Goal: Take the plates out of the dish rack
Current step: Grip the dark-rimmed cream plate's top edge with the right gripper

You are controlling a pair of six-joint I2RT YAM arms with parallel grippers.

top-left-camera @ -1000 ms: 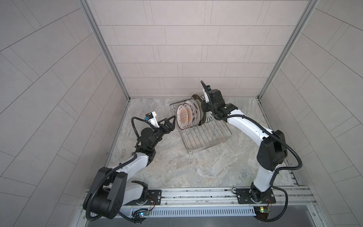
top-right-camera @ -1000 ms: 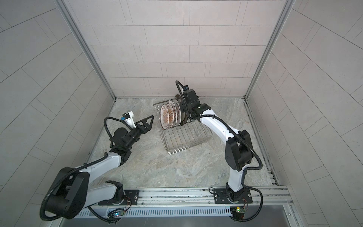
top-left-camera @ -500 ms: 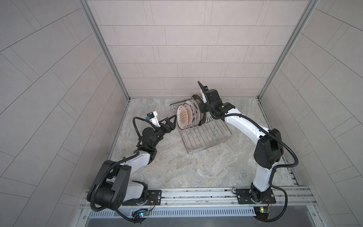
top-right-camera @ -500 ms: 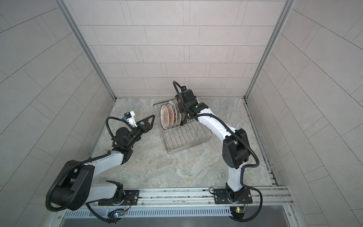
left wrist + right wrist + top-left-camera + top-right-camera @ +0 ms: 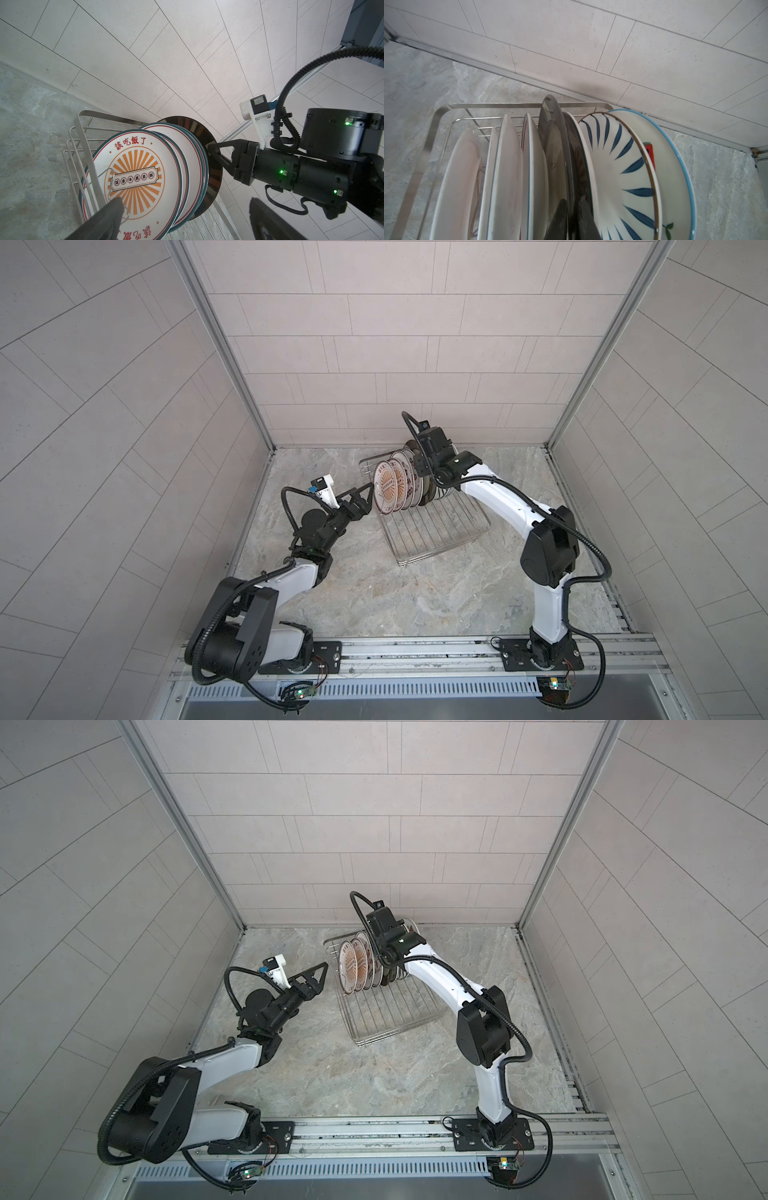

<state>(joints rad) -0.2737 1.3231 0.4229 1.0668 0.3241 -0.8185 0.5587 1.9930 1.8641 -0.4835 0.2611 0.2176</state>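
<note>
Plates point(image 5: 508, 176) upright in the wire dish rack point(image 5: 432, 536) on the marbled table point(image 5: 415, 605)
Right hand point(image 5: 572, 202) pinches the thin rim of the glossy dark plate point(image 5: 550, 128); left hand point(image 5: 369, 497) gapes wide beside the sunburst plate point(image 5: 386, 488).

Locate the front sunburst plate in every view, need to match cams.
In a top view: front sunburst plate near centre, at the row's left end.
In a top view: same plate, just left of centre.
Left wrist: lower centre, face on.
Right wrist: lower left, plain back only.
Shared landmark: dish rack, its end rail right beside this plate.
</note>
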